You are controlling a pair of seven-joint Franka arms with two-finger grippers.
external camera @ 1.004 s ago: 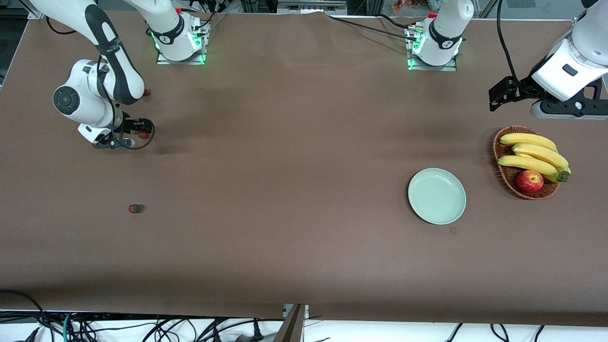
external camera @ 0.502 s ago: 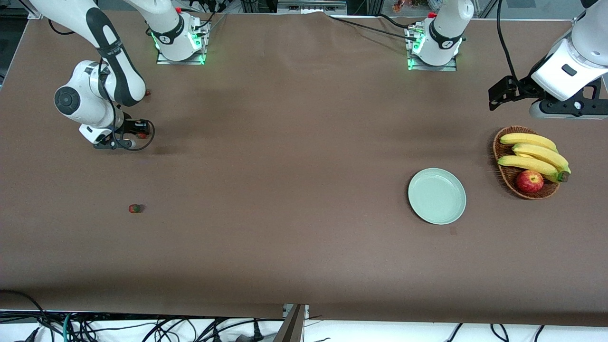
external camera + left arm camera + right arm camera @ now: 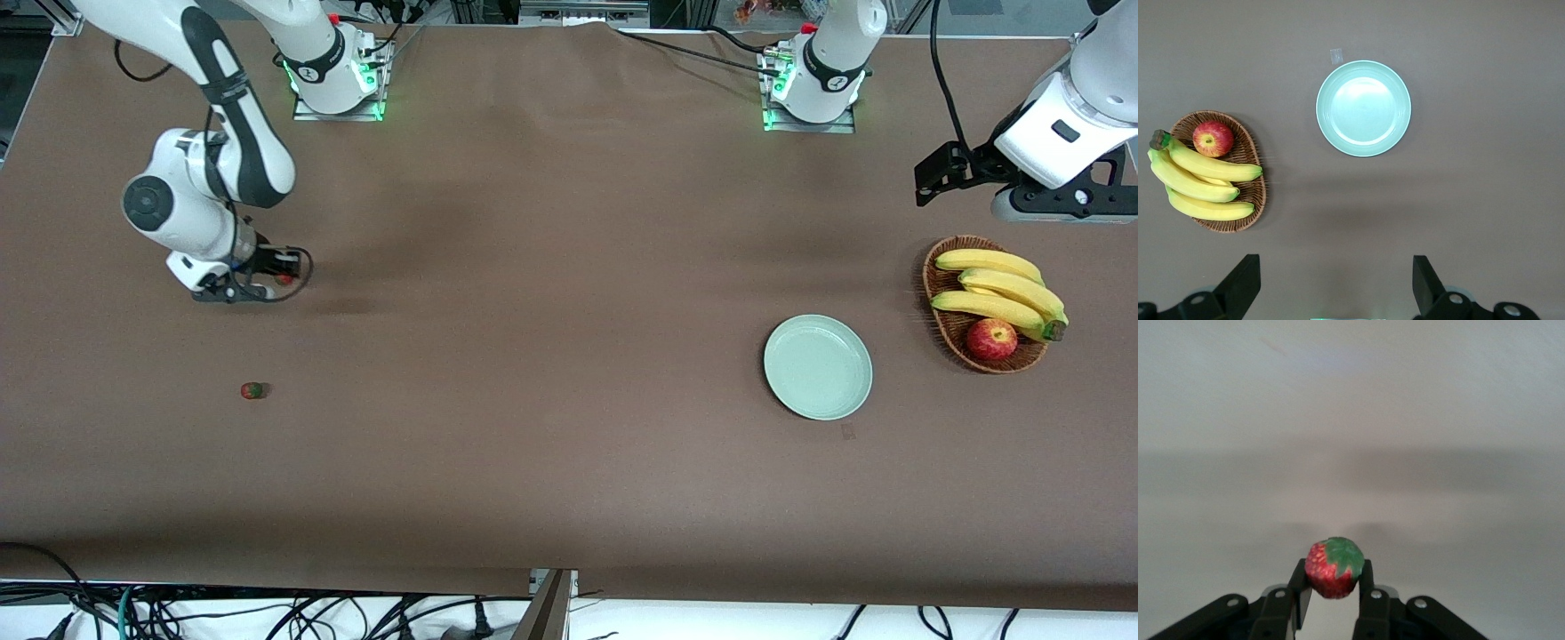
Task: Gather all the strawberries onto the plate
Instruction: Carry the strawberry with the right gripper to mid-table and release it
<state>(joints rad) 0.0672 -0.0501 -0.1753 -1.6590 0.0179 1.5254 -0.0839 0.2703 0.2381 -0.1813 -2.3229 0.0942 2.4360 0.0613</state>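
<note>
Right gripper (image 3: 283,278) (strawberry (image 3: 1333,567) clamped) aloft

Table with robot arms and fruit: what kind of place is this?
Probably a robot lab. Two arms are bolted to a cloth-covered table, cables hang at its edge, and the right end effector pinches a strawberry while the plate waits.

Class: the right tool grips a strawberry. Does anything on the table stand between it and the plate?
Nothing visible does. The right tool holds the strawberry, and only bare table lies between it and the plate.
</note>
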